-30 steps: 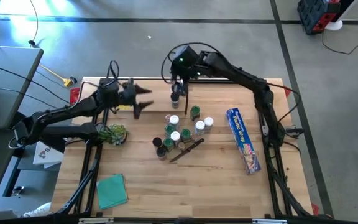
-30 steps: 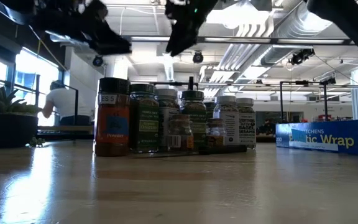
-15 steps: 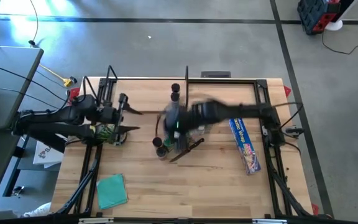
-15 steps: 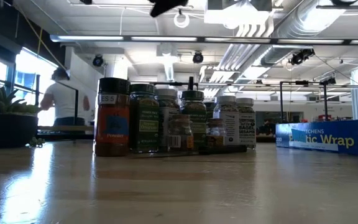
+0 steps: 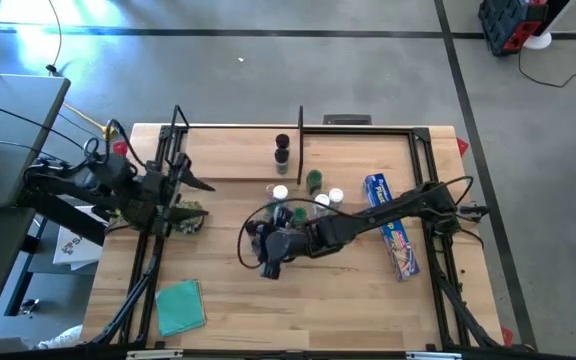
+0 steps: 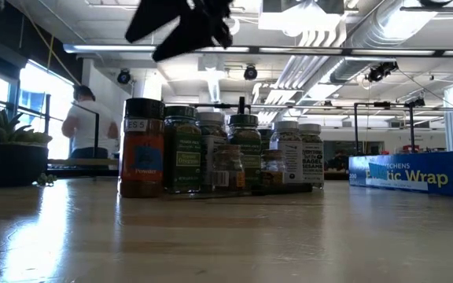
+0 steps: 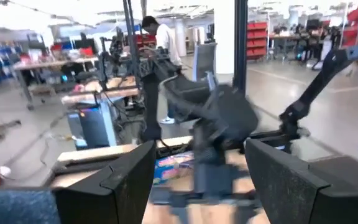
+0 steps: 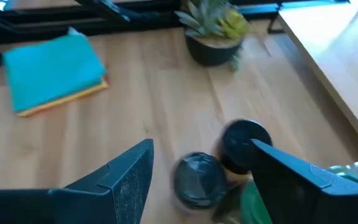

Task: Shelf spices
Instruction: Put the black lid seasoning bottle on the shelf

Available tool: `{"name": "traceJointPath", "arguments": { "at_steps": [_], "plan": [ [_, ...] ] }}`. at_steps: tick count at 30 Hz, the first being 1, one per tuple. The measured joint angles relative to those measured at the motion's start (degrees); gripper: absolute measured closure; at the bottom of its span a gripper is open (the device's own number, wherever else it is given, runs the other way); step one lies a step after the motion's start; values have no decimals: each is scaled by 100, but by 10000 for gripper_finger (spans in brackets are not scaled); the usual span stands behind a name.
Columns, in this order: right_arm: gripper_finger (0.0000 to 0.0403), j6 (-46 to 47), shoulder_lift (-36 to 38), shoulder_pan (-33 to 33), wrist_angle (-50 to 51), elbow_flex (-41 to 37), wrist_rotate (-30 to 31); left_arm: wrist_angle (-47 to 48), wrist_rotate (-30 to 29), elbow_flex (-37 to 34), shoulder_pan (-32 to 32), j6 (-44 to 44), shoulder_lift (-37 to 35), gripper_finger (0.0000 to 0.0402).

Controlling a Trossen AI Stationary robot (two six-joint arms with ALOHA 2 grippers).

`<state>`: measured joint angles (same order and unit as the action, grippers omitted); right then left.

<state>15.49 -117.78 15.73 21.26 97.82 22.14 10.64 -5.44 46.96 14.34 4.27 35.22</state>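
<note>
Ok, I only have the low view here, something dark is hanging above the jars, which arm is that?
Observer: That is the right gripper. The high view shows it over the left end of the jar cluster.
Operator: Jaws open?
Observer: Open and empty in its wrist view, with two black-capped jars just below.
Operator: And the other arm?
Observer: The left gripper waits at the table's left edge, beside the potted plant.

Wooden table [image 5: 298, 300] carrying: spice jars [image 5: 293, 205] clustered at centre, blue wrap box [image 5: 392, 226] lying to their right, teal cloth [image 5: 179, 306] lying at near-left, potted plant [image 5: 181, 217] sitting at left edge. Shelf [image 5: 238, 155] along far edge bearing two dark-capped jars [image 5: 282, 150].
</note>
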Motion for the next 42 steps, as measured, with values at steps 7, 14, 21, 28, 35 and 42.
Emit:
{"name": "traceJointPath", "arguments": {
  "at_steps": [7, 14, 21, 28, 35, 42],
  "plan": [
    [148, -51, 0, -37, -978, -771, -52, 1040, -199, -20, 293, -271, -32, 157],
    [146, -52, -5, -59, -1466, -1266, -141, 1062, -539, -15, 309, 68, -35, 157],
    [121, -373, -7, -76, -1600, -1259, -300, 1011, -760, -15, 309, 251, -37, 157],
    [116, -400, -258, -176, -1775, -1238, -250, 945, -825, -15, 309, 250, -37, 157],
    [116, -626, -311, -188, -1879, -1221, -493, 1008, -830, -15, 304, 237, -37, 157],
    [116, -814, -264, -160, -1868, -1232, -414, 1091, -885, -15, 304, 180, -37, 157]
  ]
}}
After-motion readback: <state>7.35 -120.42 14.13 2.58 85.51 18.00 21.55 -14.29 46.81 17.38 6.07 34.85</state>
